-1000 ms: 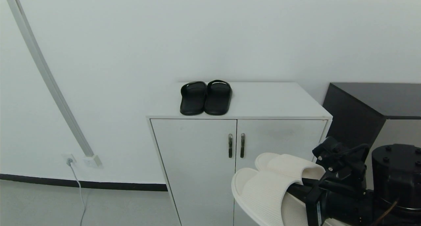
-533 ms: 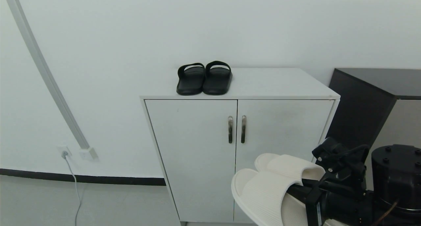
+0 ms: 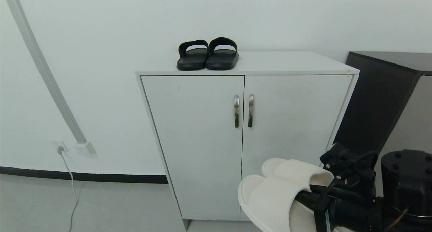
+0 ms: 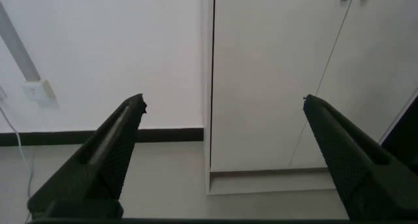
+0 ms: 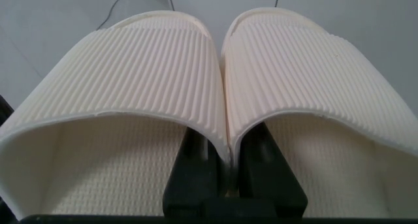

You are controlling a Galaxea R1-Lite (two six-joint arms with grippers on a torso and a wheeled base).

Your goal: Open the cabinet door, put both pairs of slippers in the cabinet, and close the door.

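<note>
cabinet [image 3: 202, 140] doors closed, black slippers [image 3: 207, 54] on top | right claw [image 5: 226, 178] clamped on white slippers [image 3: 280, 191] | left claw [image 4: 223, 101] apart

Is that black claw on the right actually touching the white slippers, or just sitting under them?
Touching. The right wrist view shows the right gripper clamped on the inner strap edges of both white slippers, pressing them together.

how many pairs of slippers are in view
2. The black pair sits on top of the cabinet; the white pair is held in the right claw, low before the right door.
</note>
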